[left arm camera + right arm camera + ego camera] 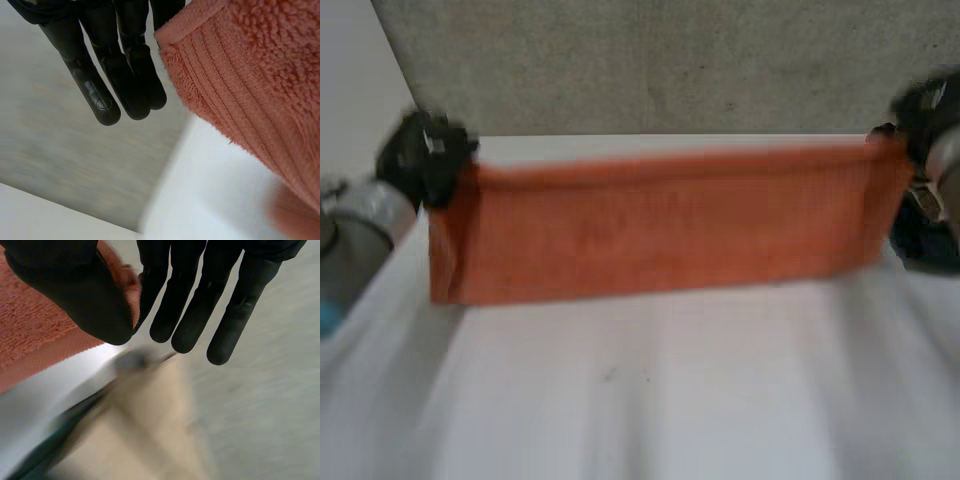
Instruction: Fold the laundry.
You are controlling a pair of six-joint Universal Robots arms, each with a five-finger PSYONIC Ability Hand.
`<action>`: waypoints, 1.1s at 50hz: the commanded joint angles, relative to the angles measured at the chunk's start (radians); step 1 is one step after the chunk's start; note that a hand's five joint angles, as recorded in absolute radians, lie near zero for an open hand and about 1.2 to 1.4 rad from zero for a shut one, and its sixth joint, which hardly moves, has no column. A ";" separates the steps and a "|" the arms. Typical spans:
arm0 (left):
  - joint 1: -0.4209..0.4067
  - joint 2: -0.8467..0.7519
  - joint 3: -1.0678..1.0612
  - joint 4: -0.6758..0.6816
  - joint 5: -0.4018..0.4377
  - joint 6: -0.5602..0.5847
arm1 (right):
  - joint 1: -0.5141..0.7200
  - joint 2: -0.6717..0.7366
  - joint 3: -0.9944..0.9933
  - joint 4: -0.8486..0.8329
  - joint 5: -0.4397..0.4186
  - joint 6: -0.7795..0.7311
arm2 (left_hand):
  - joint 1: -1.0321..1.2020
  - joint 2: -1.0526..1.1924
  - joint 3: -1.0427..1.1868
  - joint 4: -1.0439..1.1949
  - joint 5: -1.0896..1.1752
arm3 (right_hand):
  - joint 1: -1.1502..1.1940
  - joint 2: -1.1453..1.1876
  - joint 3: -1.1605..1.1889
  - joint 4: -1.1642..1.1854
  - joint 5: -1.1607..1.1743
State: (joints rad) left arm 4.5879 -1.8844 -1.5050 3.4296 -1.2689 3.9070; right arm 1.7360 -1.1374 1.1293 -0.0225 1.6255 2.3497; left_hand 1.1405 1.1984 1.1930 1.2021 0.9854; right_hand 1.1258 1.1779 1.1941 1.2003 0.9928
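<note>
An orange towel (660, 230) hangs stretched wide above the white table (650, 390), its lower edge just over the tabletop. My left hand (420, 155) holds the towel's upper left corner. In the left wrist view the ribbed hem of the towel (250, 75) runs up beside my straight fingers (125, 75) and is pinched at the corner. My right hand (925, 110) holds the upper right corner. In the right wrist view my thumb (75, 290) presses the towel (35, 325) against a finger.
A grey surface (670, 60) lies beyond the table's far edge. The white tabletop stretches bare from under the towel towards me. In the right wrist view a tan shape (145, 430) lies on the table.
</note>
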 commanded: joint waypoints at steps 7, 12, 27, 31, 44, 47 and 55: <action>-0.040 -0.035 0.525 0.120 -0.046 -0.234 | 0.007 -0.002 -0.344 -0.264 -0.015 0.350 | 0.256 0.198 0.203 0.194 0.236 | 0.271 0.218 0.202 0.196 0.229; -0.034 -0.009 0.344 0.086 -0.044 -0.310 | 0.028 -0.002 -0.267 -0.176 -0.018 0.359 | 0.256 0.198 0.203 0.194 0.236 | 0.271 0.218 0.202 0.196 0.229; 0.069 0.001 -0.243 0.206 -0.001 -0.304 | 0.014 -0.007 0.297 -0.071 -0.176 0.342 | 0.256 0.198 0.203 0.194 0.236 | 0.271 0.218 0.202 0.196 0.229; 0.089 -0.045 -0.342 0.290 0.034 -0.301 | -0.003 -0.010 0.429 -0.091 -0.228 0.339 | 0.204 0.146 0.151 0.142 0.184 | 0.271 0.218 0.202 0.196 0.229; 0.132 -0.120 -0.396 0.303 0.056 -0.094 | -0.065 -0.010 0.563 -0.146 -0.246 0.278 | -0.390 -0.448 -0.442 -0.451 -0.409 | 0.271 0.218 0.202 0.196 0.229; 0.161 -0.120 -0.415 0.301 0.056 -0.017 | -0.082 -0.012 0.570 -0.146 -0.246 0.275 | -0.393 -0.451 -0.445 -0.454 -0.412 | 0.271 0.218 0.202 0.196 0.229; 0.216 -0.116 -0.452 0.298 0.057 0.089 | -0.090 -0.015 0.573 -0.146 -0.248 0.266 | -0.378 -0.436 -0.431 -0.440 -0.397 | 0.271 0.218 0.202 0.196 0.229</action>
State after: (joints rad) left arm 4.7652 -2.0049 -1.9300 3.7296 -1.2131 3.9369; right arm 1.6504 -1.1500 1.7025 -0.1699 1.3777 2.6224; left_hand 0.6939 0.6828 0.6848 0.6782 0.5014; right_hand 1.1258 1.1779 1.1943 1.2005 0.9925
